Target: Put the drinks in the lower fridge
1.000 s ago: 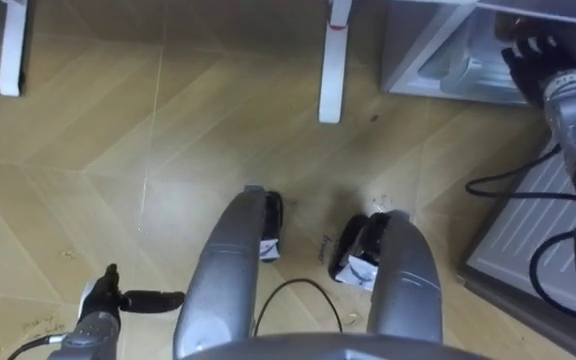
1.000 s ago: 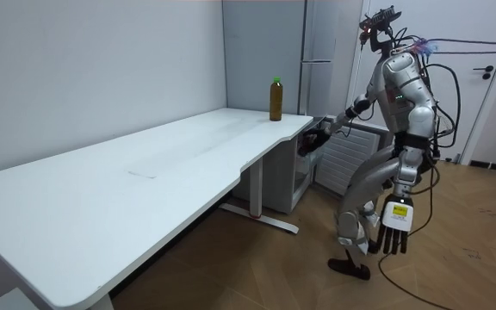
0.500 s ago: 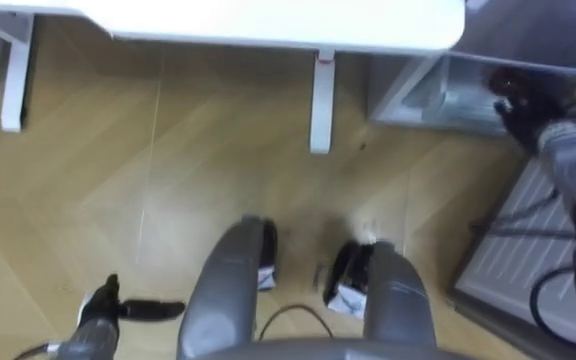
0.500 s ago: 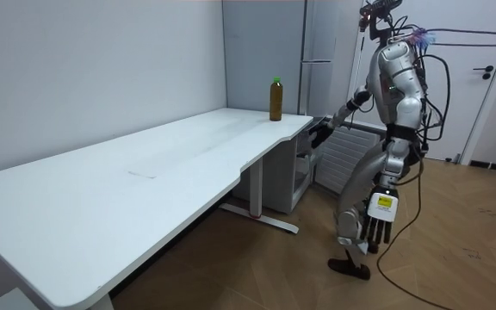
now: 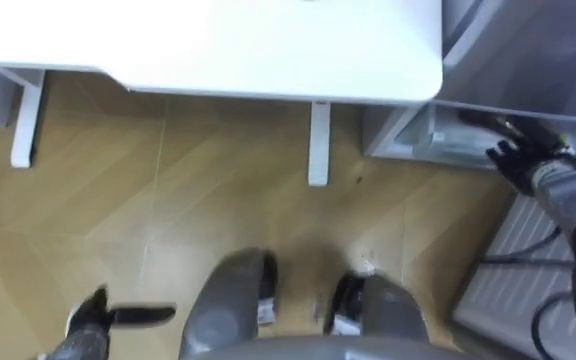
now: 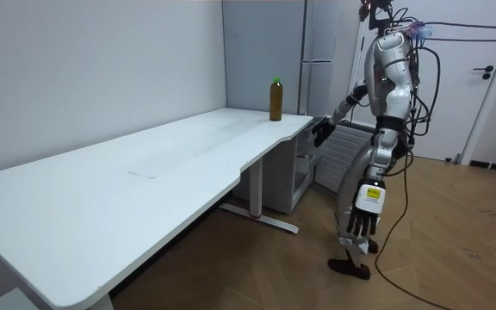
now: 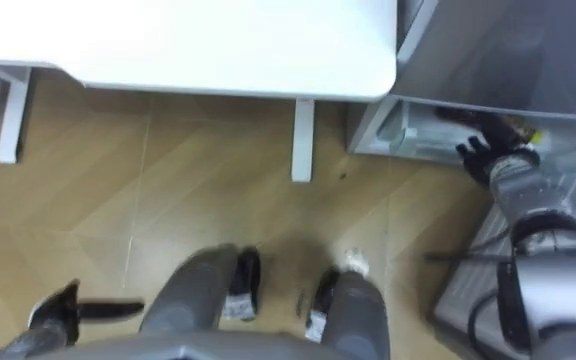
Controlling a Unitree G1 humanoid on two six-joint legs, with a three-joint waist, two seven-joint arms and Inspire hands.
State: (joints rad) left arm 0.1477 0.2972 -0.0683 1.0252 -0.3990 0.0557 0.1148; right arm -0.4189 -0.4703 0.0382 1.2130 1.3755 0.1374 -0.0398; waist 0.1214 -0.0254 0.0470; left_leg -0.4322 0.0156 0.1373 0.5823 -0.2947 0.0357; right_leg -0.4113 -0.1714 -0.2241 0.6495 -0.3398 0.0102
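So here's where we're at: the one drink still out is a bottle [image 6: 275, 99] with a green cap and brownish liquid, standing upright at the far corner of the desk [image 6: 145, 172], the corner right next to the fridge. Nobody's got hold of it. The robot stands off that end of the desk, facing it. Its right hand [image 5: 523, 160] is in the lower fridge [image 5: 418, 135], at a dark bottle it's putting down there. Its left hand [image 6: 364, 221] just hangs by the leg, fingers straight and loose, empty. The lower fridge looks open to us from the head camera, so the drop-off spot seems ready.

Now the handling bit, and this is our guess from the pictures. It looks filled nearly to the neck, so we'd expect some real weight, and with the cap on the walls should stay fairly stiff under a squeeze. It's tall and narrow, so it'll tip if we bump it near the top before the fingers close. The surface is probably smooth, so a light pinch could slip. We'd wrap around the middle of the body, thumb on one side and fingers on the other, keeping it upright. We wouldn't grab the cap or neck, since the full weight would swing below the hand. It's close to the desk's edge too, so we'd come in from the side, no shoving.
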